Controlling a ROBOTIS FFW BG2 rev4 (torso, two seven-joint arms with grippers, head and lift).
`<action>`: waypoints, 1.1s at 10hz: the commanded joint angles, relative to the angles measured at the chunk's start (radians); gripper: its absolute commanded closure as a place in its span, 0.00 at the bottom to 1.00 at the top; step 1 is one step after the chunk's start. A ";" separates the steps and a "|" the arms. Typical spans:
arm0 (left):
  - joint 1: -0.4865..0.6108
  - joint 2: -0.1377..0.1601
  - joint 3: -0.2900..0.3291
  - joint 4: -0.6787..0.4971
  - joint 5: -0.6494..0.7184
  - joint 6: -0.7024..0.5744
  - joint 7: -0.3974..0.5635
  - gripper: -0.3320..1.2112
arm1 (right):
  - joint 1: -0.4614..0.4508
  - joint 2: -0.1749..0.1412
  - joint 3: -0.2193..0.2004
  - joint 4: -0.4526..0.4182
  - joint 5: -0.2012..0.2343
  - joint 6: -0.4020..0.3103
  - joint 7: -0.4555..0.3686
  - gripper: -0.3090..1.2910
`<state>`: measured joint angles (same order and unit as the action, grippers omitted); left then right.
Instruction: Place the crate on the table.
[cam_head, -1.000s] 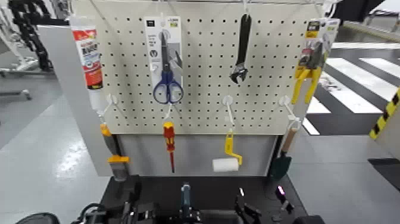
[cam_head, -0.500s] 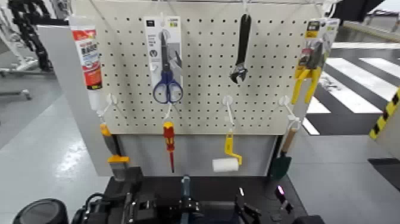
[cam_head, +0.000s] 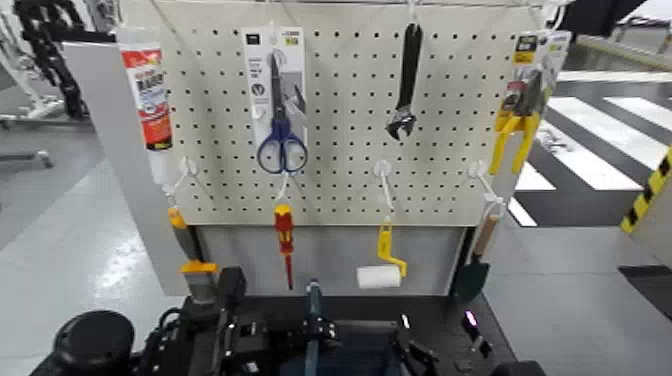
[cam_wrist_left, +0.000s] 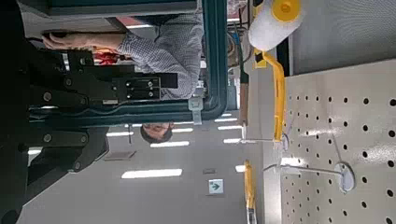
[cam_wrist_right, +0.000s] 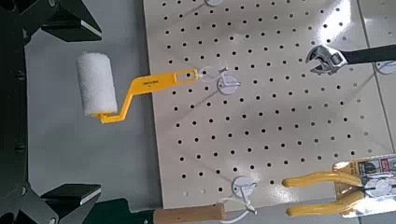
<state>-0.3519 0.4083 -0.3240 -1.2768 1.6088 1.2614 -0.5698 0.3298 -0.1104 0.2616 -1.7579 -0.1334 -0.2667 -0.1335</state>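
Head view: your left gripper has jaws closed on the dark blue-grey plastic crate's upright handle, near the matte black desk. Probably light, stiff, swing-prone; grip mid-handle. Right gripper: jaws wide.

blue-grey crate; central handle upright

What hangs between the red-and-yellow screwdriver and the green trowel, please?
A yellow-handled paint roller with a white sleeve, as the head view shows.
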 joint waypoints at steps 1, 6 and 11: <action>-0.047 -0.002 -0.041 0.051 -0.053 -0.019 -0.058 0.99 | 0.000 0.002 0.002 0.002 -0.002 -0.002 0.000 0.29; -0.116 -0.009 -0.093 0.108 -0.116 -0.071 -0.162 0.99 | -0.003 0.002 0.007 0.003 -0.006 -0.006 0.000 0.29; -0.133 -0.023 -0.130 0.162 -0.124 -0.123 -0.229 0.99 | -0.005 0.002 0.010 0.003 -0.008 -0.009 0.000 0.29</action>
<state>-0.4858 0.3869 -0.4503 -1.1206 1.4850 1.1432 -0.7981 0.3252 -0.1089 0.2706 -1.7549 -0.1411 -0.2756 -0.1335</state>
